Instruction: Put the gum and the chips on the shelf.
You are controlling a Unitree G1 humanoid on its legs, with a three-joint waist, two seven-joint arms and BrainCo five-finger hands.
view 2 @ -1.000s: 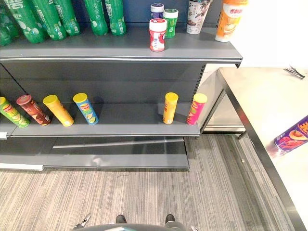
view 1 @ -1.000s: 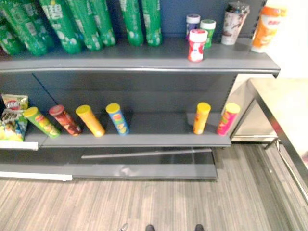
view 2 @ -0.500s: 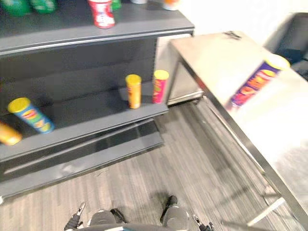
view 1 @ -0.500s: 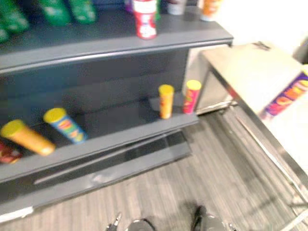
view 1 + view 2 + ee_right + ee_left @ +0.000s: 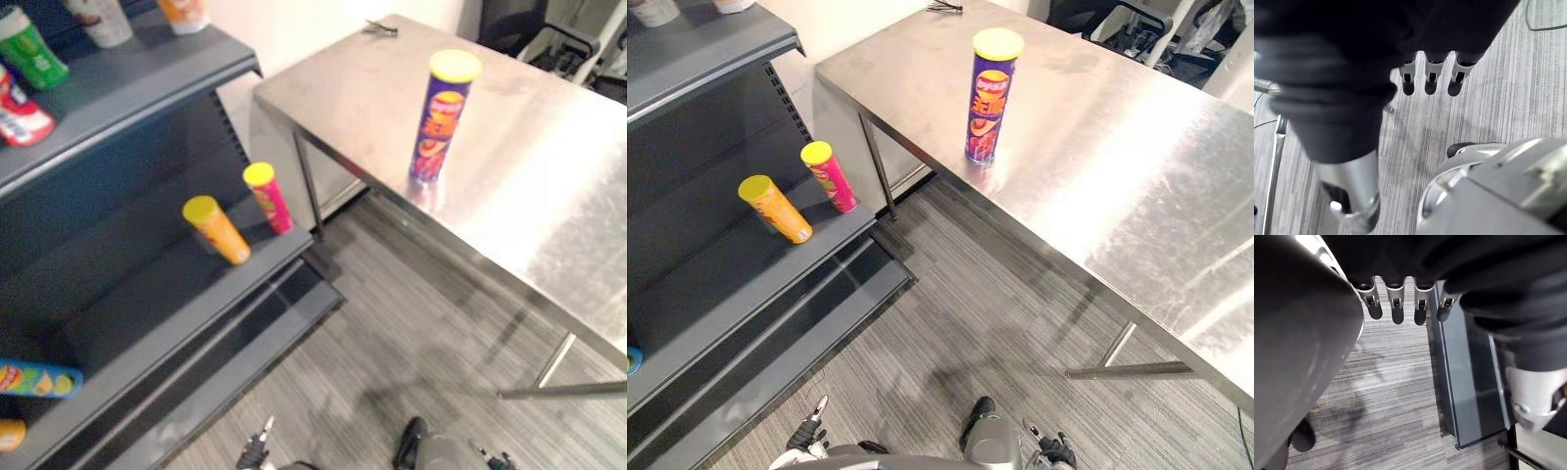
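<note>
Your chips can (image 5: 439, 117), a purple tube with a yellow lid, stands upright on the steel table (image 5: 549, 196), whose brushed, shiny top rests on thin metal legs. Beside the table is the shelf (image 5: 147, 78) of dark grey sheet metal. Its top board carries the red gum bottle (image 5: 20, 116) near a green bottle (image 5: 27, 54), and its lower board holds an orange can (image 5: 217, 230) and a pink can (image 5: 267, 198). The floor (image 5: 392, 333) is grey and finely striped. Your left hand (image 5: 1395, 301) and right hand (image 5: 1430, 73) hang over it, fingers relaxed, holding nothing.
</note>
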